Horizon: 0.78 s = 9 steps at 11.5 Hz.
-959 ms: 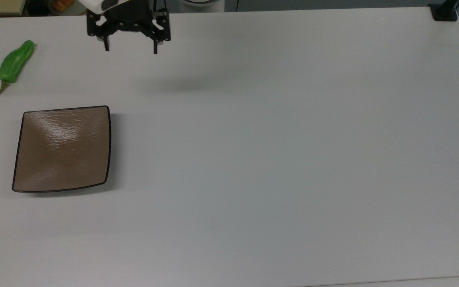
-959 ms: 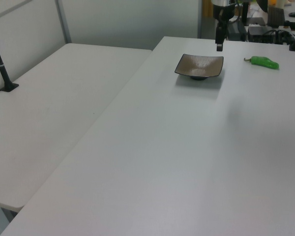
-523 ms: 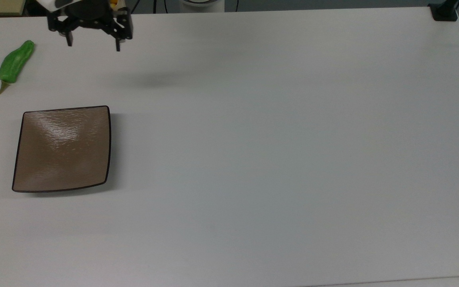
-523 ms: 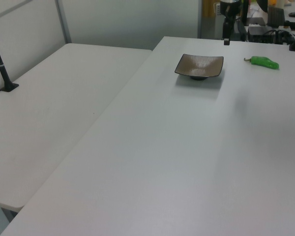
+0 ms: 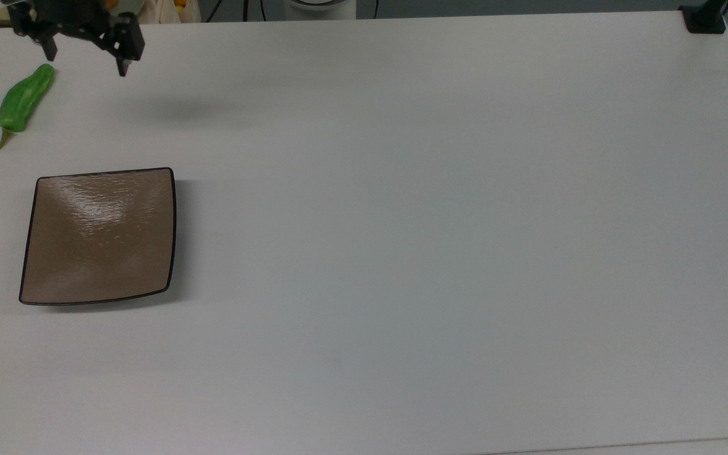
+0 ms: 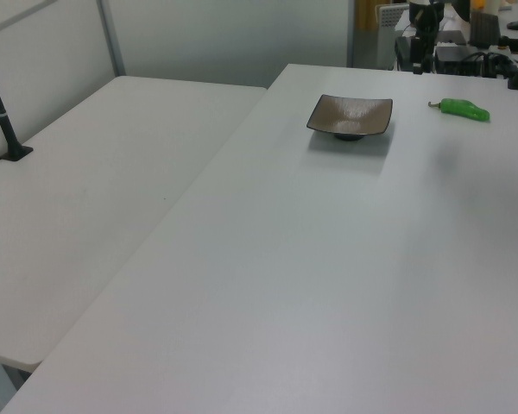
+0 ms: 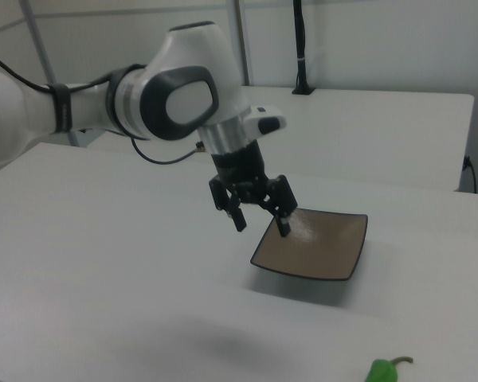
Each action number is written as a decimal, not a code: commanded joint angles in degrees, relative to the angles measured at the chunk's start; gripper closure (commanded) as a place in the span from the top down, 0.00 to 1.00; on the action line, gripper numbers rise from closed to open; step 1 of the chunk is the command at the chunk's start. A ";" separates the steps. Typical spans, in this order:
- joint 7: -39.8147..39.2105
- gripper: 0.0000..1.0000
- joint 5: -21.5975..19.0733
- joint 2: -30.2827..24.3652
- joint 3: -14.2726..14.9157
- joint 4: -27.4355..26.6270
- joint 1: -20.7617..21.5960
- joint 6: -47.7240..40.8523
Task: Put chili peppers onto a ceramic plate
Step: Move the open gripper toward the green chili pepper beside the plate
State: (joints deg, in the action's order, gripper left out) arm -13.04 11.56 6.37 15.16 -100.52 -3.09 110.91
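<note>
A glossy bright green chili pepper [image 5: 21, 101] lies on the white table [image 5: 440, 221], its long axis slanting, curved olive stem toward the square glossy brown ceramic plate [image 5: 98, 235] nearby. The black two-finger gripper [image 5: 86, 55] hangs spread wide and empty high above the table, well clear of the pepper. The right view adds the white arm [image 7: 167, 99].

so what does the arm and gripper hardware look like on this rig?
The arm has glossy white rounded shells with dark grey joint caps and a black band near the right view's left. A thin black cable loops under it. The wrist narrows to a silver-grey collar, then a black gripper with an open linkage frame and two slim black fingers.
</note>
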 commanded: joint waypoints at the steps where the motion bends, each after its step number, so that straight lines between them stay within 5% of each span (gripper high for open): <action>1: -0.59 1.00 0.83 2.05 2.92 -4.24 -1.48 10.61; 4: -3.47 1.00 0.83 6.19 6.54 -4.24 -2.79 14.06; 9: -7.69 1.00 0.66 11.29 6.46 -4.86 -9.56 19.34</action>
State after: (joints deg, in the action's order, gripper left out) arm -18.14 11.57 16.48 21.56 -104.48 -10.63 127.76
